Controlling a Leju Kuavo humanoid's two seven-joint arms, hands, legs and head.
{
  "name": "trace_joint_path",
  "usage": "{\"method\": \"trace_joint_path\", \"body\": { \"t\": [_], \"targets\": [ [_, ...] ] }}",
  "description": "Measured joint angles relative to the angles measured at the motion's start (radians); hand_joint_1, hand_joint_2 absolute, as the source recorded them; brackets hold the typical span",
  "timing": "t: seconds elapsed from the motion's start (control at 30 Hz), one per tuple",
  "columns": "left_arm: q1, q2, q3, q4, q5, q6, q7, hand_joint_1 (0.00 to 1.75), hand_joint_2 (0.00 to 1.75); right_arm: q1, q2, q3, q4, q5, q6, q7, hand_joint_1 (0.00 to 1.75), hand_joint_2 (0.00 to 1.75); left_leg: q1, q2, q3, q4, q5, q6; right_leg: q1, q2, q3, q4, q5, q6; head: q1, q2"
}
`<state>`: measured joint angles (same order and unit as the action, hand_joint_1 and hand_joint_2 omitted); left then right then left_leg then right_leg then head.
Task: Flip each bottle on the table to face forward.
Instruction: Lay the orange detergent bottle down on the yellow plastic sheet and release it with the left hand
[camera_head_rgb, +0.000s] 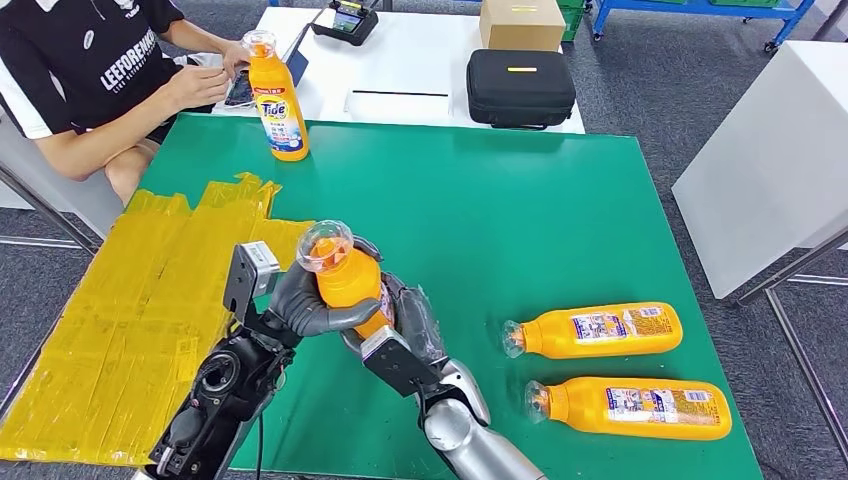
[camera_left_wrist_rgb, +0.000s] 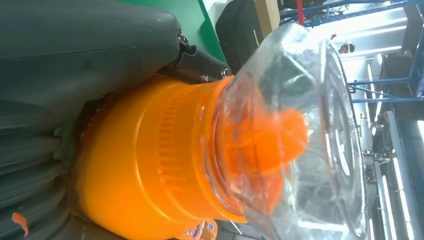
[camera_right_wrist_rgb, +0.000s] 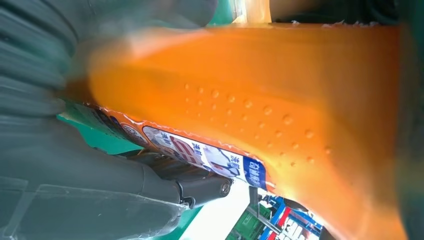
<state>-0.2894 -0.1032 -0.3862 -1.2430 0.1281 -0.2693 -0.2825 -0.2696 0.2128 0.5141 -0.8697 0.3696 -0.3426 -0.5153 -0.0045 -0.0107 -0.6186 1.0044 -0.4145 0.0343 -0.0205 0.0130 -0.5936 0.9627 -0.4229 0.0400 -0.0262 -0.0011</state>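
Both robot hands, left robot hand (camera_head_rgb: 305, 305) and right robot hand (camera_head_rgb: 405, 325), grip upright bottle (camera_head_rgb: 345, 275)

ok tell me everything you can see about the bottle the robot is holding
The held bottle is glossy orange plastic with a clear domed cap over an orange spout, a ribbed collar below it, raised dots on one side and a printed label edge. It is lifted off the green table, roughly upright, cap tilted towards the camera. The left hand and right hand both grip its body.

Four orange bottles (camera_head_rgb: 345, 275), one black case (camera_head_rgb: 520, 87), one cardboard box (camera_head_rgb: 521, 23)
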Motion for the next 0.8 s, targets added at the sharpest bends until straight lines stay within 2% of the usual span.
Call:
{"method": "trace_joint_path", "body": {
  "t": [0.03, 0.23, 0.4, 0.53, 0.7, 0.8],
  "targets": [
    [0.000, -0.001, 0.000, 0.002, 0.002, 0.004, -0.002, 1.75, 1.75, 0.003, 0.000, 0.000, -0.002, 0.000, -0.009, -0.002, 0.00, 1.75, 0.000, 0.000, 0.000, 0.000, 0.000, 0.000, 0.000, 0.000, 0.000, 0.000, 0.000, 0.000, 0.000, 0.000],
    [0.000, -0.004, 0.017, 0.014, 0.003, 0.049, -0.008, 1.75, 1.75, 0.035, -0.017, -0.008, -0.059, 0.000, -0.062, -0.010, 0.00, 1.75, 0.000, 0.000, 0.000, 0.000, 0.000, 0.000, 0.000, 0.000, 0.000, 0.000, 0.000, 0.000, 0.000, 0.000],
    [0.005, -0.004, 0.043, 0.015, -0.057, 0.133, -0.026, 1.75, 1.75, 0.084, -0.042, -0.037, -0.189, 0.012, -0.078, 0.013, 0.00, 1.75, 0.000, 0.000, 0.000, 0.000, 0.000, 0.000, 0.000, 0.000, 0.000, 0.000, 0.000, 0.000, 0.000, 0.000],
    [0.018, -0.004, 0.071, 0.002, -0.168, 0.258, -0.051, 1.75, 1.75, 0.137, -0.061, -0.073, -0.316, 0.015, -0.076, 0.032, 0.00, 1.75, 0.000, 0.000, 0.000, 0.000, 0.000, 0.000, 0.000, 0.000, 0.000, 0.000, 0.000, 0.000, 0.000, 0.000],
    [0.042, -0.001, 0.111, -0.042, -0.485, 0.519, -0.079, 1.75, 1.75, 0.227, -0.085, -0.142, -0.525, -0.078, -0.009, 0.059, 0.00, 1.75, 0.000, 0.000, -0.001, 0.000, 0.000, 0.000, 0.000, 0.000, -0.001, 0.000, 0.000, 0.000, 0.000, 0.000],
    [0.043, 0.001, 0.126, -0.054, -0.559, 0.564, -0.078, 1.75, 1.75, 0.253, -0.096, -0.175, -0.618, -0.105, 0.018, 0.069, 0.00, 1.75, 0.000, 0.000, -0.001, 0.000, 0.000, 0.000, 0.000, 0.000, -0.001, 0.000, 0.000, 0.000, 0.000, 0.000]
  ]
}}
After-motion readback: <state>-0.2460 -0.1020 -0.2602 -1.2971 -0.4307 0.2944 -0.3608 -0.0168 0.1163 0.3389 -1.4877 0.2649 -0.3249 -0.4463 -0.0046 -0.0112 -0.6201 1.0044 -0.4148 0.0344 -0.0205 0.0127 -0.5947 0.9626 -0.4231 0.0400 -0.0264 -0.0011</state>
